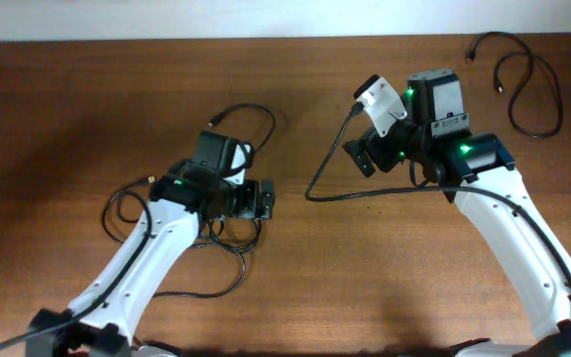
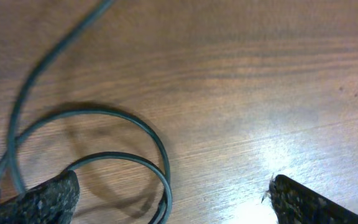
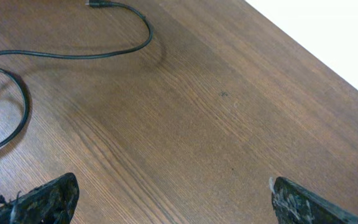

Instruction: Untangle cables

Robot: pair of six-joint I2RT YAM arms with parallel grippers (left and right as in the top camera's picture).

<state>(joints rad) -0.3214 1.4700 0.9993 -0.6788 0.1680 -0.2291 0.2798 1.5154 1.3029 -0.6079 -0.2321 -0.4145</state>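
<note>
Because the cables point(image 1: 224, 236) lie tangled toward the left edge of the table point(image 1: 57, 109), just beside the left pincer point(image 2: 174, 186) on its near-edge side, the left arm point(image 1: 152, 238) is nearer. Both pincers are wide open and empty; the right pincer point(image 3: 173, 190) is well apart.

text: none readable | labels: none | numbers: none

Robot lab: left arm point(image 1: 152, 243), right arm point(image 1: 509, 228), wooden table point(image 1: 305, 288).
</note>
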